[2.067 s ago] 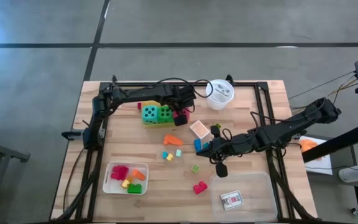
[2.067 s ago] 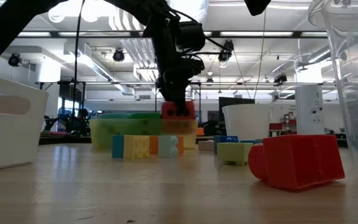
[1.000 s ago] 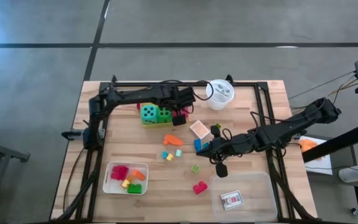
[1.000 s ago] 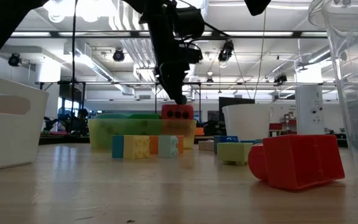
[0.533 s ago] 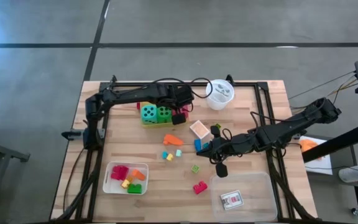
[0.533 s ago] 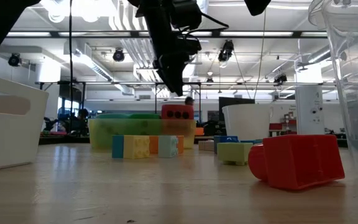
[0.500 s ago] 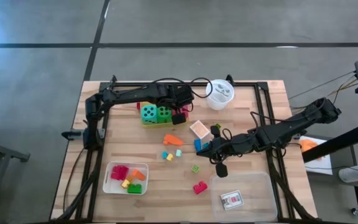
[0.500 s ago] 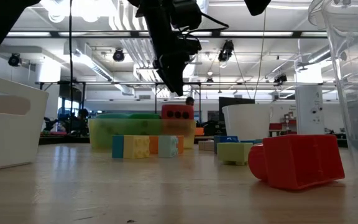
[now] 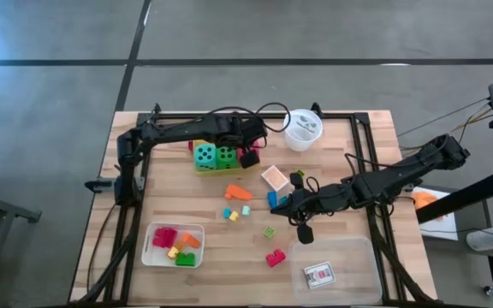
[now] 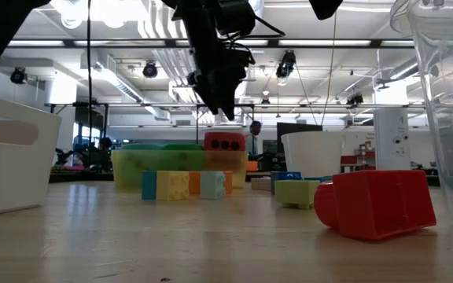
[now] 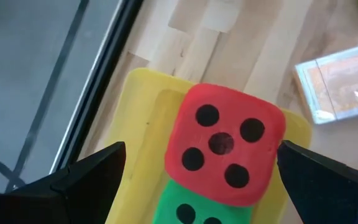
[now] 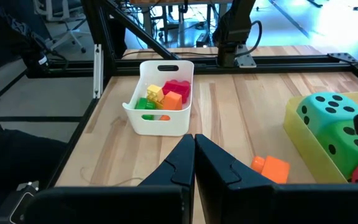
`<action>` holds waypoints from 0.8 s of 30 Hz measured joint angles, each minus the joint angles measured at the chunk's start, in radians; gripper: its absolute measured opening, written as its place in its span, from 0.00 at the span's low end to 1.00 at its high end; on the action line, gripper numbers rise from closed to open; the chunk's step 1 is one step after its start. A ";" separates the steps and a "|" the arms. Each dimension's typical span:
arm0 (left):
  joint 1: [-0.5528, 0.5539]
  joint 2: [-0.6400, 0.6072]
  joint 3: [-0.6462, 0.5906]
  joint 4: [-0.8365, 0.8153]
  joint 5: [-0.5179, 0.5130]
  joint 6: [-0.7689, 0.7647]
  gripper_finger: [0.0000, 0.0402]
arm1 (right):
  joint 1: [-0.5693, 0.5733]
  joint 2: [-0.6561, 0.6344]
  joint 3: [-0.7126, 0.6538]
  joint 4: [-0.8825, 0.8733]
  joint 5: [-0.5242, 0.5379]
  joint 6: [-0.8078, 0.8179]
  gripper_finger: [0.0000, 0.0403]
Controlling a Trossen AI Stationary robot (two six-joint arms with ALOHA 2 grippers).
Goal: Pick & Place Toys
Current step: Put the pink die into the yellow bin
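Observation:
Three dotted dice sit in the yellow tray (image 9: 198, 166) at the far left: teal (image 9: 204, 155), green (image 9: 226, 155) and red (image 11: 225, 152). My left gripper (image 11: 201, 148) hovers open just above the red die, one finger on either side of it and clear of it; the low view shows the gap. My right gripper (image 12: 194, 149) is shut and empty, held above the table's middle near a blue block (image 9: 273, 198). Loose blocks lie on the wood: orange (image 9: 237, 192), green (image 9: 269, 232), red (image 9: 275, 257).
A white tray (image 9: 175, 244) with several blocks stands near left. A clear tray (image 9: 332, 269) holding a card (image 9: 319, 274) stands near right. A round white cup (image 9: 303, 128) is at the far edge, and a small clear case (image 9: 274, 177) lies beside the yellow tray.
My left gripper, open throughout, has drawn up a little off the red die and rolled about its own axis. The red die stays at rest in the yellow tray beside the green one.

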 joint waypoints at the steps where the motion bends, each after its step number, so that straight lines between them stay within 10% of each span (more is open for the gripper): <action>1: 0.000 -0.001 0.000 0.003 -0.004 -0.006 1.00 | 0.000 0.000 0.000 0.000 0.000 0.000 0.02; 12: 0.000 -0.001 0.000 0.012 0.008 -0.023 0.91 | 0.000 0.000 0.000 0.000 0.000 0.000 0.02; 24: 0.000 -0.001 -0.008 0.013 0.060 -0.026 0.17 | 0.000 0.000 0.000 0.000 0.000 0.000 0.02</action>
